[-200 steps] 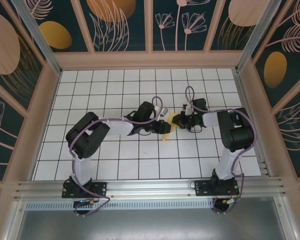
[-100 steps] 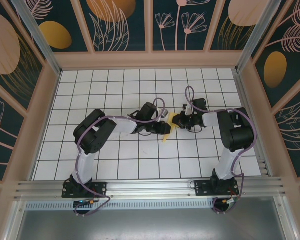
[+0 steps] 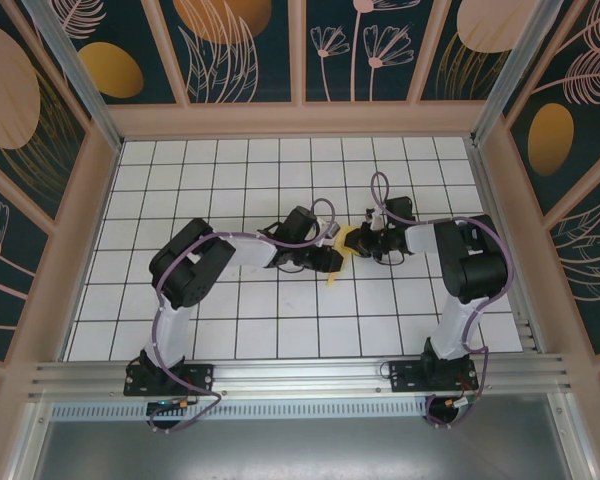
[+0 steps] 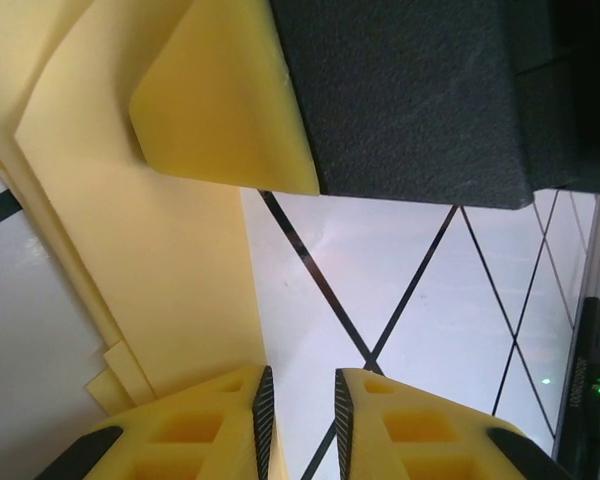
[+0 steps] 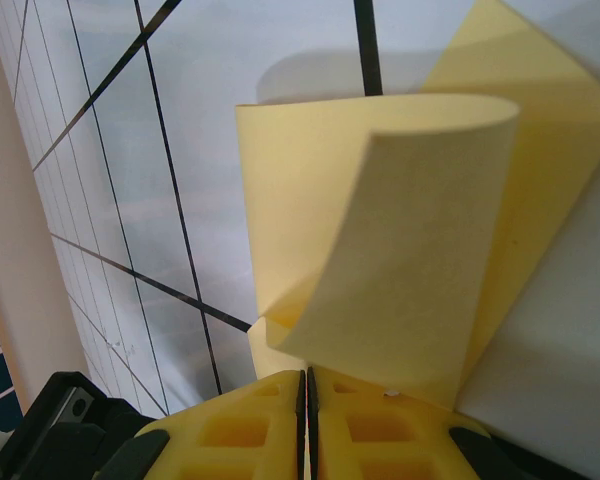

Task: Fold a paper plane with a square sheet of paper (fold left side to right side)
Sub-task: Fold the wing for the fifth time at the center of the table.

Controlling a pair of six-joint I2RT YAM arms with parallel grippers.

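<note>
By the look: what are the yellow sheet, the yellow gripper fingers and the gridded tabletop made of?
Thin yellow-orange sheet: paper, matte, faintly grainy; it curls and holds creases.
Yellow hollow-celled fingers of the right gripper: probably moulded or printed plastic, matte; possibly rubbery, can't tell.
White gridded tabletop: smooth, semi-gloss board or laminate, it shows soft sheen; black lines look printed.

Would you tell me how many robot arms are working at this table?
2. The left arm stands at the near left and the right arm at the near right. Both reach inward to the paper in the middle.
</note>
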